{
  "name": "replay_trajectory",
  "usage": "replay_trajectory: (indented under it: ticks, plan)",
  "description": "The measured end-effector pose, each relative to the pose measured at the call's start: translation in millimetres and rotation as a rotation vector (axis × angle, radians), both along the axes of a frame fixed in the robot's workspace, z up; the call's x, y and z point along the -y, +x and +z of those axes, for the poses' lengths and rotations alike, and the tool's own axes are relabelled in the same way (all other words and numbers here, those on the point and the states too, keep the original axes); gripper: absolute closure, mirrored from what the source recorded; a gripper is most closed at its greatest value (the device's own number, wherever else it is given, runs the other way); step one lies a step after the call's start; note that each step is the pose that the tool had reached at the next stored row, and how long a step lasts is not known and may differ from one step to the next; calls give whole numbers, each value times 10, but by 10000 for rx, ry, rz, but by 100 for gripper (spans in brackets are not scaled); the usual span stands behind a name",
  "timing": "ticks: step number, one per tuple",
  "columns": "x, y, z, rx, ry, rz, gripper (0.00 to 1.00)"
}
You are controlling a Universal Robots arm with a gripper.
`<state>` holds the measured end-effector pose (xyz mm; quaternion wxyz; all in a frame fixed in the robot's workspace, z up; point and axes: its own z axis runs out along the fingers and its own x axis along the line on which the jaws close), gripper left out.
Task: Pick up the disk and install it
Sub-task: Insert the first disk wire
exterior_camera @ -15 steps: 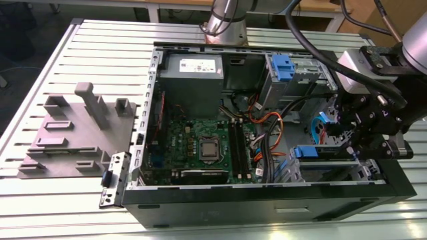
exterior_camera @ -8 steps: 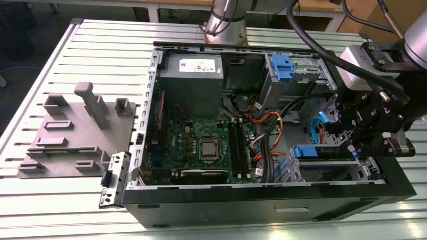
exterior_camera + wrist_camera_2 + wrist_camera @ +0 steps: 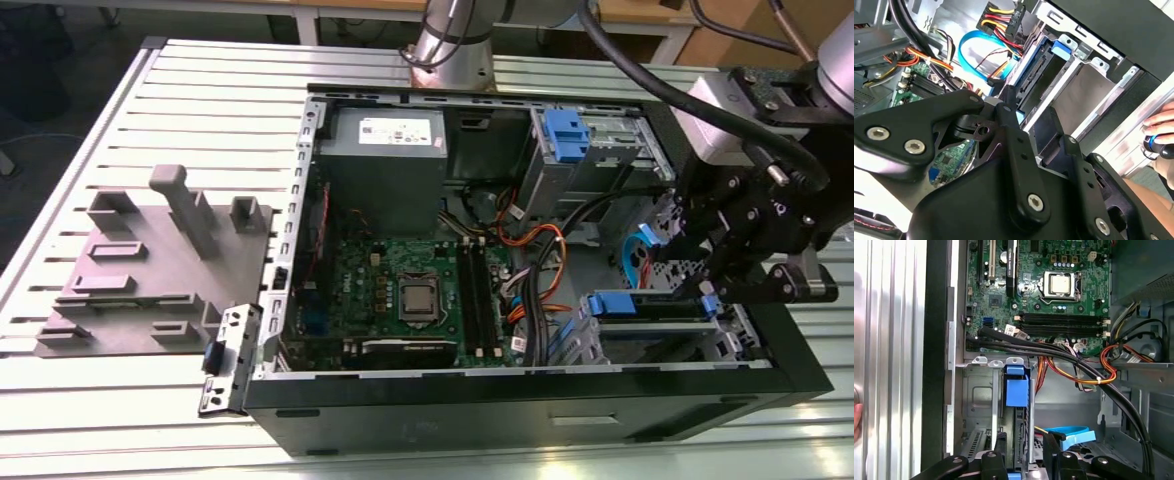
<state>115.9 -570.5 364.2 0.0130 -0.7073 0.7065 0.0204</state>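
Gripper: I am hanging my gripper (image 3: 707, 272) over the drive cage (image 3: 979, 390), in the corner of the open computer case (image 3: 534, 402) nearest the exterior view's right.
Gripper state: I am straddling the disk, but I cannot tell whether I am clamping it or standing free of it.
Disk location: the disk (image 3: 1016, 395) is sitting inside the cage, apparently well down its slot. Its blue end is showing just beside the cage's metal edge.
Long axis: I am reading it as running along the slot, across the exterior view from left to right.
Pointing: the blue end is facing the motherboard (image 3: 1004, 295) and the other end is facing the case's front wall. The disk seems to be standing on its thin edge relative to the bench (image 3: 200, 80).
Handling: I am judging it stiff and dense for its size, with smooth metal faces that could slip. It is also sensitive to knocks.
Where to hold: I am judging the two broad flat faces the best hold, across the thin body and clear of the blue rails and the connector end.
Nearby: a bundle of cables (image 3: 1079, 367) is crossing just beside the cage.
Person: a hand (image 3: 1160, 122) is resting outside the case wall.
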Motion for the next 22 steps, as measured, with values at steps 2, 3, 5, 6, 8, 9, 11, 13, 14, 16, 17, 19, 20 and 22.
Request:
replay_trajectory:
  ticks: [2, 3, 5, 6, 8, 9, 11, 13, 14, 16, 17, 19, 20, 22]
  plan:
    - [-5, 0, 29, 0, -1, 0, 58]
    - [-7, 0, 44, 0, -1, 0, 58]
    - [-9, 0, 74, 0, 0, 0, 58]
    - [-10, 0, 80, 0, 1, 0, 58]
    - [-14, 0, 82, 0, 3, 0, 58]
    - [-20, 0, 83, 0, 0, 0, 58]
    - [-45, 0, 82, 0, 1, 0, 58]
    - [-83, 0, 83, 0, 0, 0, 58]
    - [-104, 0, 83, 0, 0, 0, 58]
    - [-148, 0, 82, 0, 0, 0, 58]
    - [-170, 0, 82, 0, 0, 0, 58]
    - [-211, 0, 81, 0, 1, 0, 58]
    - [-228, 0, 81, 0, 0, 0, 58]
    - [-255, 0, 78, 0, 1, 0, 58]
